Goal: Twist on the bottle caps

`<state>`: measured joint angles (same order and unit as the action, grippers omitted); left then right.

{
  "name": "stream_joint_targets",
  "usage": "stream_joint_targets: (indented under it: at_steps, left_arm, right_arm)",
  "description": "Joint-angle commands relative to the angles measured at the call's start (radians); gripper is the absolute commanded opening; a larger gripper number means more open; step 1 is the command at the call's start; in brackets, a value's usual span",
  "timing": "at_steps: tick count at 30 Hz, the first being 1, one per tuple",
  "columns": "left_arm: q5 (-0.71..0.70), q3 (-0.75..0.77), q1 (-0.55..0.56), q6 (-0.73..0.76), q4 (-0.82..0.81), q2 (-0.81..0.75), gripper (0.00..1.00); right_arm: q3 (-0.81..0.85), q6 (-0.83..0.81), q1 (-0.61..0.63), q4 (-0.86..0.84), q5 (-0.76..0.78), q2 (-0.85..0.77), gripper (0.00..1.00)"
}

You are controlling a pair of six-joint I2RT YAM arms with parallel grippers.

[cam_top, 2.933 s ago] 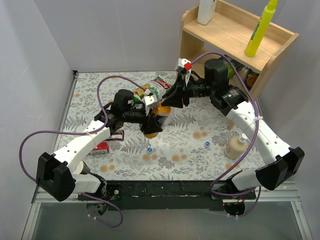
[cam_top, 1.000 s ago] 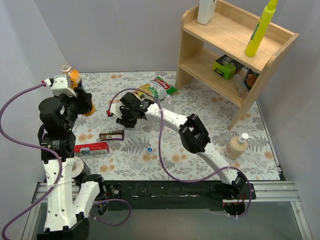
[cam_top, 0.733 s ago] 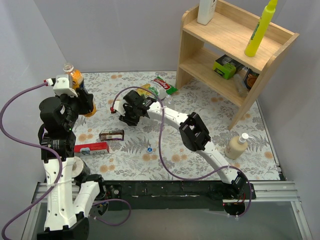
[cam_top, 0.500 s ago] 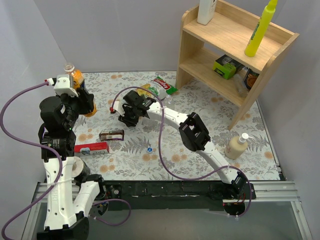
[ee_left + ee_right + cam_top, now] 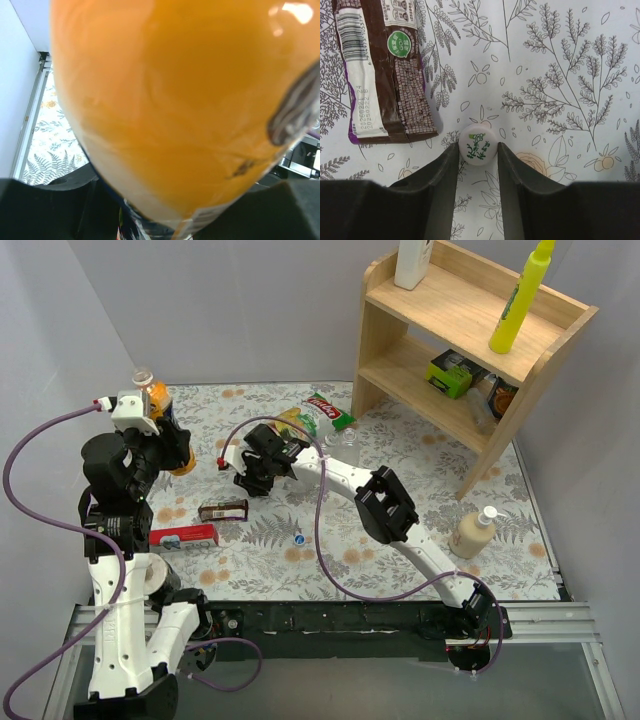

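My left gripper point(image 5: 168, 443) is raised at the far left and shut on the orange bottle point(image 5: 153, 400), whose neck is open and uncapped. The bottle fills the left wrist view point(image 5: 170, 100). My right gripper point(image 5: 248, 476) is low over the mat. In the right wrist view its fingers point(image 5: 445, 175) close on both sides of the whitish-green cap point(image 5: 478, 144), which rests on the mat. A blue cap point(image 5: 299, 538) lies on the mat near the front. A clear bottle point(image 5: 347, 445) stands by the right arm. The other bottle and cap are hidden.
A brown snack wrapper point(image 5: 385, 75) lies just left of the cap; it also shows in the top view point(image 5: 222, 509). A red box point(image 5: 183, 535) lies at front left. Snack bags point(image 5: 318, 412) lie at the back. A cream pump bottle point(image 5: 470, 533) and a wooden shelf point(image 5: 470, 335) stand at the right.
Since the arms met at mid-table, the left arm has lifted the orange bottle to the far left. In the last second the right gripper stayed low by the wrapper and the bottle shifted slightly right.
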<state>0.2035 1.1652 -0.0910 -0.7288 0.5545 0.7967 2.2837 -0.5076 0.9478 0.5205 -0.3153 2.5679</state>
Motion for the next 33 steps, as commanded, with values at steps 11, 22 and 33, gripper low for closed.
stream_joint_targets:
  at_steps: [11, 22, 33]
  left_arm:
    - [0.121, -0.103, 0.011, 0.081, -0.070, -0.024, 0.18]
    - [0.615, -0.364, 0.013, 0.448, -0.102, 0.022, 0.15]
    - [0.746, -0.369, 0.272, 0.779, 0.058, 0.039, 0.14]
  right_arm:
    - [-0.137, -0.016, 0.000, 0.036, -0.043, -0.188, 0.24]
    - [-0.507, 0.012, -0.067, 0.154, -0.252, -0.860, 0.22]
    - [-0.794, -0.023, -0.089, 0.156, -0.205, -1.245, 0.22]
